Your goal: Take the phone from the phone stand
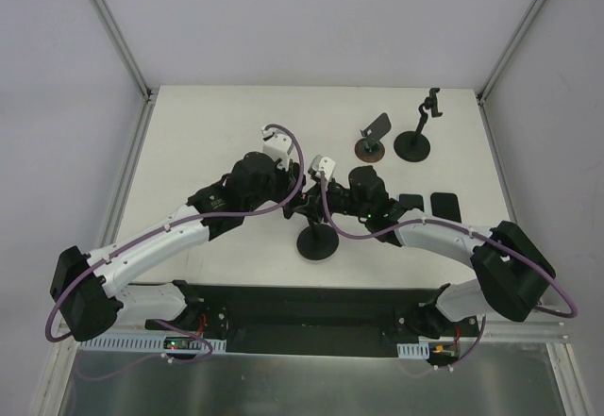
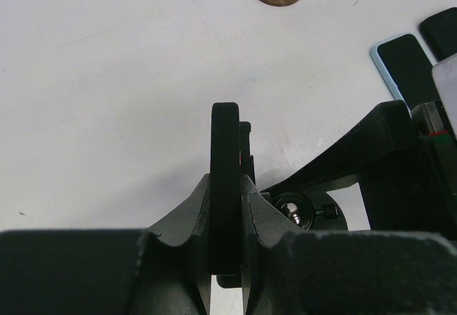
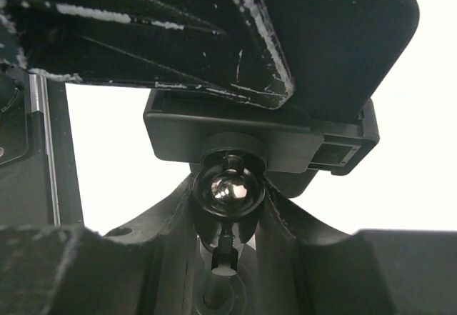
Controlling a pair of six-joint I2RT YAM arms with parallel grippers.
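Phone (image 2: 226,158) (edge-on) — left gripper (image 2: 226,197); stand (image 3: 235,140) — right gripper (image 3: 230,204)

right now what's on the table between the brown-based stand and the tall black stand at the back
Nothing: the table is bare between the brown-based stand and the tall black stand, as the top external view shows.

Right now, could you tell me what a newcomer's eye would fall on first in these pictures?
Mid-table, the black round-based phone stand is seized from both sides. The left gripper pinches a thin black phone edge-on, while the right gripper clasps the stand's shiny ball joint.
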